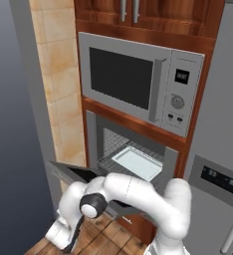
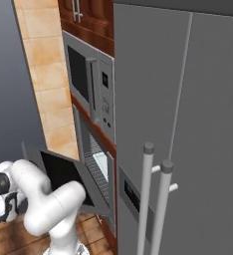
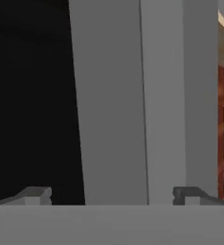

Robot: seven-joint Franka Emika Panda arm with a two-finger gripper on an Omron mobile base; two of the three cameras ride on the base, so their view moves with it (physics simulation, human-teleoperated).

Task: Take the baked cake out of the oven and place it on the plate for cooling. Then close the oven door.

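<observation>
Showing tool (image 3: 112, 194) spread wide at oven door (image 3: 109, 95); left base adds tray (image 1: 137, 163).

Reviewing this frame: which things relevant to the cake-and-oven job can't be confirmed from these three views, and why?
- Cake: the oven rack holds a pale flat tray; too small to tell if a cake sits on it.
- Plate: not identifiable.
- Oven door handle: front edge covered by the arm in both base views.
- Gripper: tips spread wide, nothing between them; the grey and black surfaces ahead are too close to identify with certainty.
</observation>
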